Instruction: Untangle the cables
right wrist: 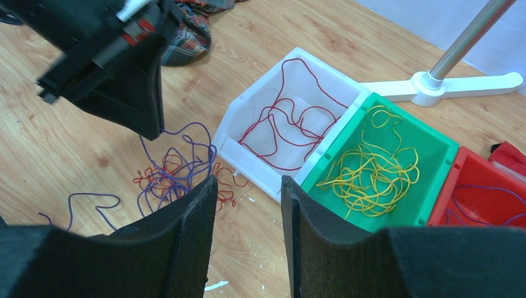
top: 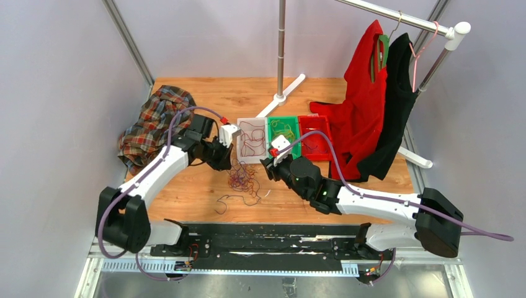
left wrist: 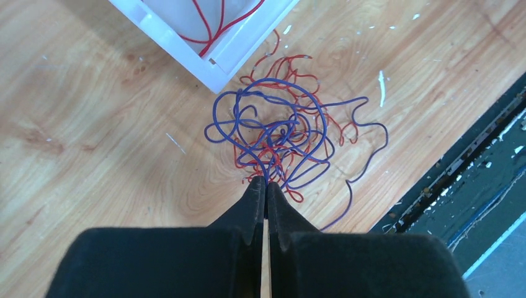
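Observation:
A tangle of purple and red cables (top: pixel 244 180) (left wrist: pixel 279 139) (right wrist: pixel 177 174) lies on the wooden table, just in front of the white bin (top: pixel 240 141) (right wrist: pixel 248 158). Loose red cables lie in that bin. Yellow cables (right wrist: pixel 372 164) fill the green bin (top: pixel 293 148), and purple strands lie in the red bin (top: pixel 314 152) (right wrist: pixel 471 180). My left gripper (top: pixel 231 164) (left wrist: pixel 265 183) is at the back-left edge of the tangle, shut on a purple strand that runs up between its tips. My right gripper (top: pixel 268 166) (right wrist: pixel 248 180) hovers open beside the tangle, in front of the white bin, with only bare wood between its fingers.
A plaid cloth (top: pixel 155 121) is heaped at the back left. A clothes rack's pole and white foot (top: pixel 282 96) stand behind the bins, with red (top: pixel 363 93) and black (top: pixel 397 93) garments hanging at the right. A black rail (top: pixel 273 239) borders the near edge.

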Robot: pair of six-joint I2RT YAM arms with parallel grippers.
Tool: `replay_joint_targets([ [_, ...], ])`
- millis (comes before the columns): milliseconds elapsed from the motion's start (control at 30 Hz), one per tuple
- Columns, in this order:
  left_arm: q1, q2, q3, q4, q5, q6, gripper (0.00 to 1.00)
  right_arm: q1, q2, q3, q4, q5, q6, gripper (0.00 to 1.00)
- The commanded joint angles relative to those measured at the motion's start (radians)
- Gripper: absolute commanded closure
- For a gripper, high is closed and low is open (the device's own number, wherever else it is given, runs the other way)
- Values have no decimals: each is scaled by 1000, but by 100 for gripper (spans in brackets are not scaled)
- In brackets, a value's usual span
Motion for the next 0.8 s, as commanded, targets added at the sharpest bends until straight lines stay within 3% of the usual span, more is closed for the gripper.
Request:
replay_joint_targets([
  [0, 7, -101, 13, -45, 40, 73, 99, 2, 5, 34, 32, -2, -2, 57],
  [300, -14, -204, 318, -370, 255, 242, 99, 2, -21, 55, 85, -116, -6, 33],
  [500, -117, -229, 496, -555, 268, 327, 99, 2, 44, 147, 97, -248, 37, 30],
  [767, -190, -235, 591, -615, 249, 342, 99, 11, 80, 180, 161, -283, 76, 29],
])
